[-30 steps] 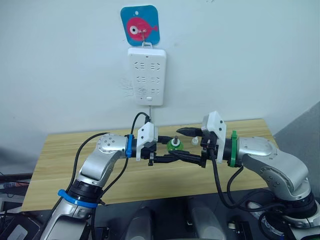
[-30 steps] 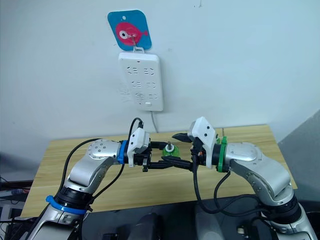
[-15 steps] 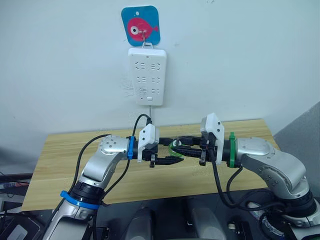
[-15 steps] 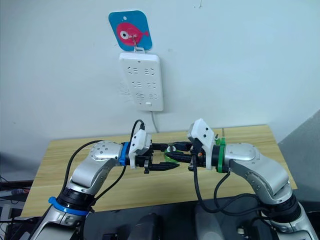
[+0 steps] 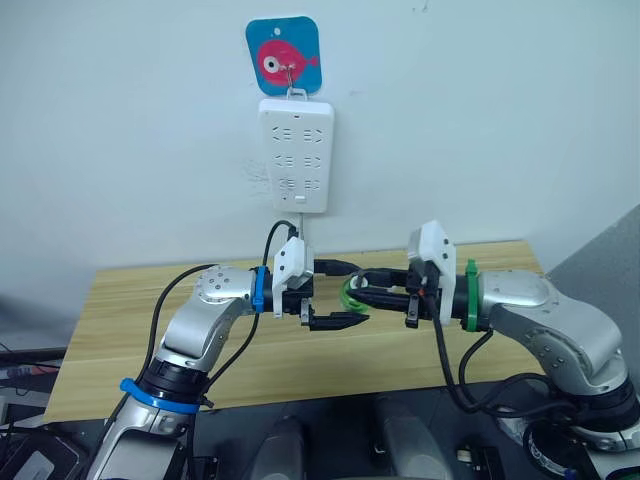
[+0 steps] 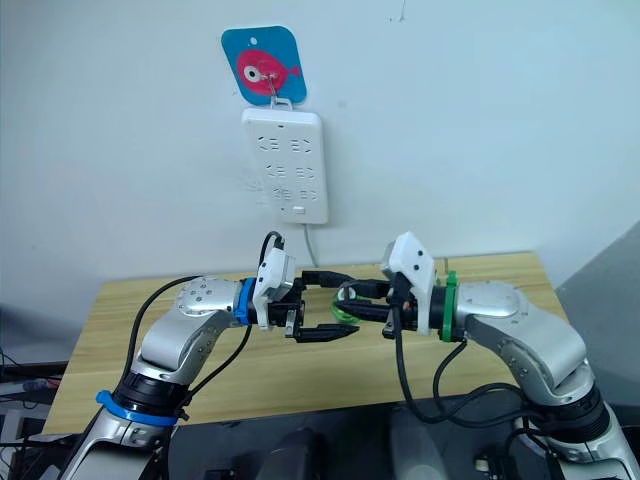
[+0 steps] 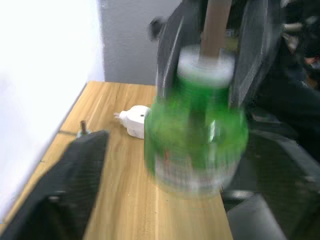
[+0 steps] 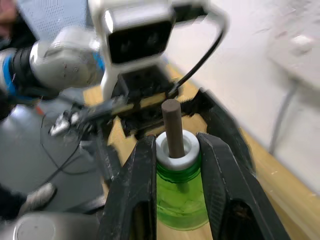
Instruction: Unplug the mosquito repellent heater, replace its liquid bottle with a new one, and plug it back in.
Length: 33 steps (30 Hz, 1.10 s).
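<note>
the right gripper (image 8: 175,165) clamps the green bottle (image 8: 181,197) by its neck, wick exposed, above the table (image 5: 120,330). the left gripper (image 5: 335,295) stands spread open beside it. the heater (image 7: 135,120) lies unplugged on the table. risk: a narrow neck grip could let the bottle slip or tilt and spill.

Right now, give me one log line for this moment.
right pincer: shut on green bottle | left pincer: open, facing bottle | heater: on table, unplugged | power strip: on wall

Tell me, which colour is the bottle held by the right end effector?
The bottle is translucent green with a white collar and a brown wick, clearest in the right wrist view.
</note>
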### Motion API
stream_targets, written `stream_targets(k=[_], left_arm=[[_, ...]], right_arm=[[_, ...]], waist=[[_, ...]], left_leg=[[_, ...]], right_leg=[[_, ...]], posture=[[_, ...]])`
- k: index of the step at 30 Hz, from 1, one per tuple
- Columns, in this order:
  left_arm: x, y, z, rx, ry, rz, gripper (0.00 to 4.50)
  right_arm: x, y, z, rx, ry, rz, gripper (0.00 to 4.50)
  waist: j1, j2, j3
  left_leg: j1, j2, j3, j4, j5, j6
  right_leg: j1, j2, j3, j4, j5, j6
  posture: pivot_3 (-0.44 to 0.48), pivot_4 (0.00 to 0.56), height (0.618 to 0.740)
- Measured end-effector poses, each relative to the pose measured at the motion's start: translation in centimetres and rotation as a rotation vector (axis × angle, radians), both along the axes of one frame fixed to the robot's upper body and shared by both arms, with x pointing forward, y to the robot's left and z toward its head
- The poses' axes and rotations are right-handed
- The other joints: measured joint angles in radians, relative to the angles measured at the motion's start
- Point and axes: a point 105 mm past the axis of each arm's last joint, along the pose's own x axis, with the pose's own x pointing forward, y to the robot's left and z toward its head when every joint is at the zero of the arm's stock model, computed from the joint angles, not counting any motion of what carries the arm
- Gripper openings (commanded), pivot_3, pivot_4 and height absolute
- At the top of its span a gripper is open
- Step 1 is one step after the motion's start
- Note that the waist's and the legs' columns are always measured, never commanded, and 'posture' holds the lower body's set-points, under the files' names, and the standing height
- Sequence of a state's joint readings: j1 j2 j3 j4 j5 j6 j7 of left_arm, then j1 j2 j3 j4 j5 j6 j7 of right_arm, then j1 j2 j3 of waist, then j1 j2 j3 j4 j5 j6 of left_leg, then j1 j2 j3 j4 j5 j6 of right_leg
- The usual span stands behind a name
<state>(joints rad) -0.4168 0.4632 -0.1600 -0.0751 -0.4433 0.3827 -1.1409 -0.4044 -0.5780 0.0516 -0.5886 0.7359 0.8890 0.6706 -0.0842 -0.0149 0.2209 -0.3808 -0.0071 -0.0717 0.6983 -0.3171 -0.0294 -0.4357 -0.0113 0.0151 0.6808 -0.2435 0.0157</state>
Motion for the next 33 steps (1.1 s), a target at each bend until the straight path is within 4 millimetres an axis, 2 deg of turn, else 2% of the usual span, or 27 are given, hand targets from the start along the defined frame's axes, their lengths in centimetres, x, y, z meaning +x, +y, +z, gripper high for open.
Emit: stream_targets(k=[4, 7, 13, 17, 22, 33], left_arm=[[1.3, 1.2, -0.1, -0.104, 0.258, 0.152, 4.5], [1.5, 1.2, 0.4, -0.238, 0.455, 0.203, 4.5], [-0.1, 0.6, 2.9, -0.451, 0.727, 0.098, 4.5], [-0.8, 0.6, 4.5, -0.516, 0.786, 0.037, 4.5], [-0.1, 0.2, 6.1, -0.619, 0.841, 0.033, 4.5], [0.1, -0.7, 6.8, -0.684, 0.96, 0.025, 4.5]], right_arm=[[0.7, -1.7, 2.0, 0.166, 0.051, -0.115, 0.81], [0.7, -2.2, 2.3, 0.293, 0.127, -0.171, 0.81], [0.6, -2.2, 3.2, 0.503, 0.257, -0.239, 0.81], [0.5, -2.2, 4.0, 0.608, 0.32, -0.255, 0.81], [0.6, -2.3, 4.4, 0.722, 0.415, -0.279, 0.81], [0.9, -1.8, 4.5, 0.79, 0.506, -0.295, 0.81]], waist=[[0.0, -0.002, -0.011], [-0.001, -0.002, -0.016], [-0.002, -0.002, -0.022], [-0.003, -0.002, -0.034], [-0.002, -0.002, -0.04], [-0.001, -0.002, -0.041]], left_leg=[[0.001, 0.0, 0.0, 0.0, 0.0, 0.0], [0.0, 0.001, -0.001, 0.001, 0.0, 0.0], [0.001, 0.0, 0.0, 0.001, 0.001, -0.001], [0.001, 0.0, 0.0, 0.001, 0.001, -0.001], [0.003, 0.0, 0.001, 0.002, 0.002, -0.001], [0.015, 0.0, 0.002, 0.0, 0.002, 0.0]], right_leg=[[0.0, 0.0, 0.0, 0.001, 0.0, 0.0], [0.0, 0.0, 0.0, 0.002, 0.0, 0.0], [0.0, 0.0, 0.001, 0.003, 0.001, 0.001], [0.001, 0.0, 0.001, 0.003, 0.001, 0.001], [0.003, 0.0, 0.002, 0.003, 0.001, 0.001], [0.015, 0.006, 0.003, 0.0, 0.001, 0.001]], posture=[[-0.147, 0.127, 0.74], [-0.148, 0.126, 0.74], [-0.14, 0.124, 0.74], [-0.134, 0.122, 0.74], [-0.134, 0.122, 0.74], [-0.137, 0.116, 0.74]])
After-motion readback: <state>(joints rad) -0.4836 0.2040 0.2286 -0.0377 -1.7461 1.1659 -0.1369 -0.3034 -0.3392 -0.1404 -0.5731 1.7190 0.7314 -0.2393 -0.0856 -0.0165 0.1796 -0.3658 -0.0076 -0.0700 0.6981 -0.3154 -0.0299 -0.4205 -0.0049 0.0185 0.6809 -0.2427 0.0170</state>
